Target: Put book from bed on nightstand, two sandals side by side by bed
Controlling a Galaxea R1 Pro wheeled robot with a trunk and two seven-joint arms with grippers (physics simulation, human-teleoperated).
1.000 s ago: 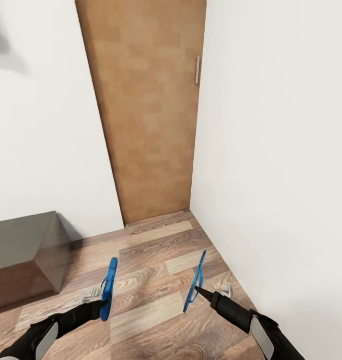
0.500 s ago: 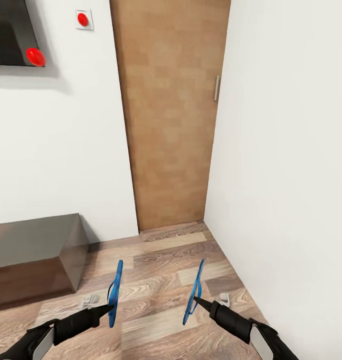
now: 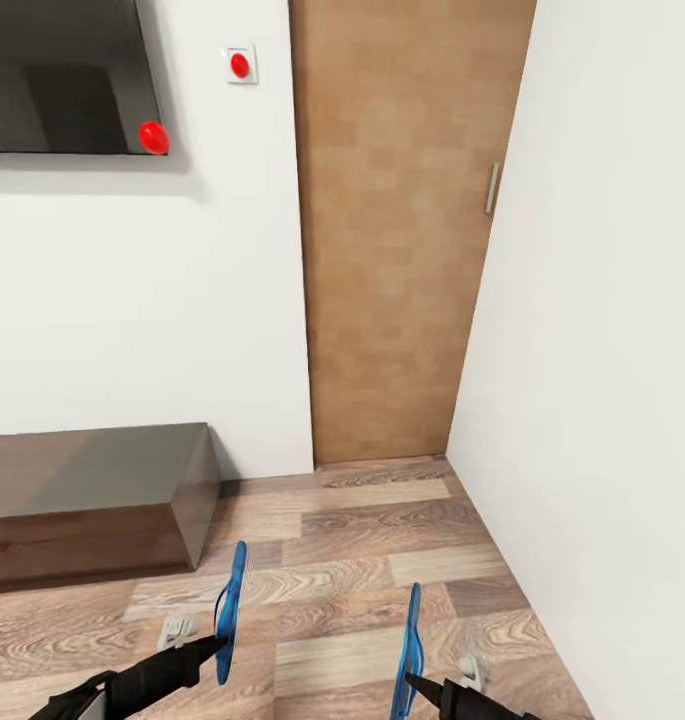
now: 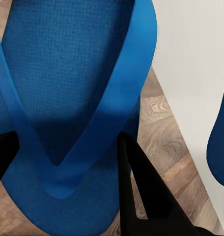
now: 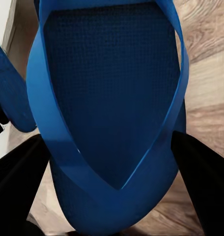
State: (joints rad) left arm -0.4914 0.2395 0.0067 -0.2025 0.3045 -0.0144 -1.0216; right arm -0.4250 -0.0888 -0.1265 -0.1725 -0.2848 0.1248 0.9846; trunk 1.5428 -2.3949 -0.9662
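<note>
- Holding one blue sandal (image 3: 229,610) in my left claw (image 3: 218,645), edge-on and upright above the plank floor (image 3: 362,560), low in the head view.
- From my left wrist, that sandal (image 4: 68,113) is close up; my dark fingers (image 4: 141,191) sit on either side of it, pinched in on the sole where the straps meet at the toe post.
- My right claw (image 3: 414,682) is closed on the other sandal (image 3: 410,650), which also stands on edge, near the bottom of the head view and close to the white wall (image 3: 612,400) on my right.
- From my right wrist, this second sandal (image 5: 112,113) shows its sole and V strap, with my black fingers (image 5: 200,182) pressed against both sides of its narrow end.
- The two sandals hang well apart from each other, both clear of the floor.
- Ahead of me is a tall wooden door (image 3: 402,230) with a slim metal handle (image 3: 492,188), set in the corner.
- To my left, a low dark cabinet (image 3: 92,500) stands against the wall.
- Above it hangs a dark screen (image 3: 67,75) with a red ball (image 3: 153,137) at its lower corner, and beside that a small white wall plate with a red button (image 3: 240,64).
- Two small pale grey parts of my own body show near the sandals; I cannot tell what they are.
</note>
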